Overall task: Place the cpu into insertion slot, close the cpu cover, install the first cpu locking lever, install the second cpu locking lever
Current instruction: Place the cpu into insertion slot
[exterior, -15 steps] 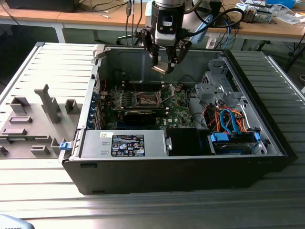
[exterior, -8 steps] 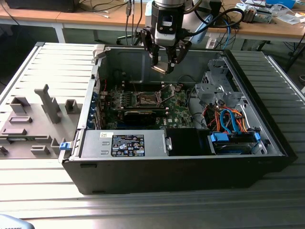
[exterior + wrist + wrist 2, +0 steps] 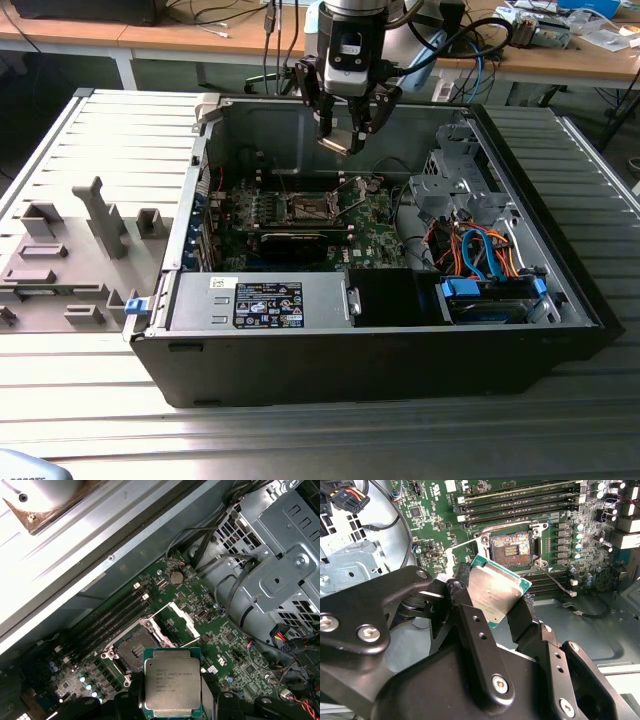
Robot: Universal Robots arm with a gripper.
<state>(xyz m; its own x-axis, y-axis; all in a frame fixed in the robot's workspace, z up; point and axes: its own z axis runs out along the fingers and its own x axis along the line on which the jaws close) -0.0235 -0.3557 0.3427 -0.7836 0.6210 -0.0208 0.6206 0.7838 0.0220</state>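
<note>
Cpu (image 3: 172,682): light, rigid, thin; contact face judged fragile, so hold by opposite edges only; gripper (image 3: 343,135) clamped on its edges above insertion slot (image 3: 135,650); cpu cover (image 3: 182,622) raised.

The insertion slot (image 3: 307,208) sits on the board (image 3: 375,235) in the computer case (image 3: 380,350), which lies on the desk (image 3: 300,440). My gripper (image 3: 343,138) hangs above the insertion slot, well apart from it, with the cpu (image 3: 338,143) clamped between its fingers. The cpu cover (image 3: 182,622) stands swung up at one edge of the slot, leaving the slot bare. In the exterior view, behind and in front of the slot lie the memory slots (image 3: 255,205), toward the exterior view's right the drive cage (image 3: 450,180), and in front of it the power supply (image 3: 260,300). Farther left of the slot, outside the case, a parts tray (image 3: 60,270) rests on the desk.
</note>
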